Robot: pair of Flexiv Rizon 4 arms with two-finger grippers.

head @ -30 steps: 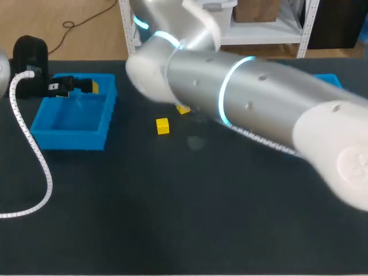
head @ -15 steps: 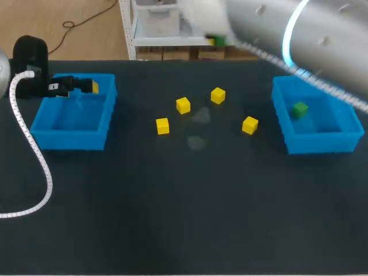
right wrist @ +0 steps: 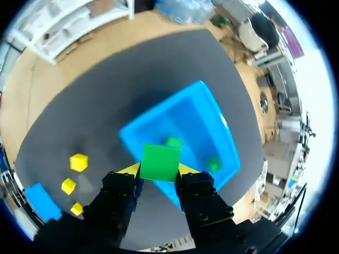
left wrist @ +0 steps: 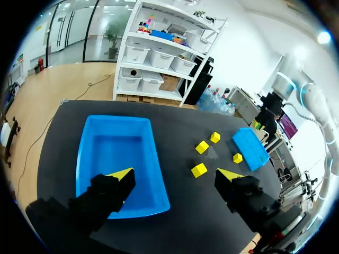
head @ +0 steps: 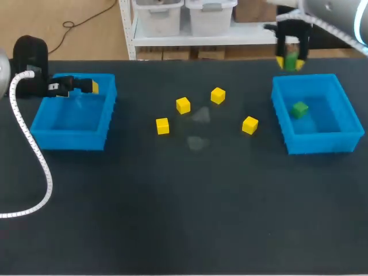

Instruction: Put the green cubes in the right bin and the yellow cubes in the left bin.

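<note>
Right tool [head: 290, 63] grips a green cube [head: 291, 56] near the right bin [head: 315, 146].

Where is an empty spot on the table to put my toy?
The near side of the table is bare, from the yellow cubes to the front edge, except a white cable at the left. The gap between the left bin and cubes is free too. The middle is crowded with cubes.

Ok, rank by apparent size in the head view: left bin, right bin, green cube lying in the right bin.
1. left bin and right bin: they look alike, so unranked.
2. green cube: clearly smallest.
</note>
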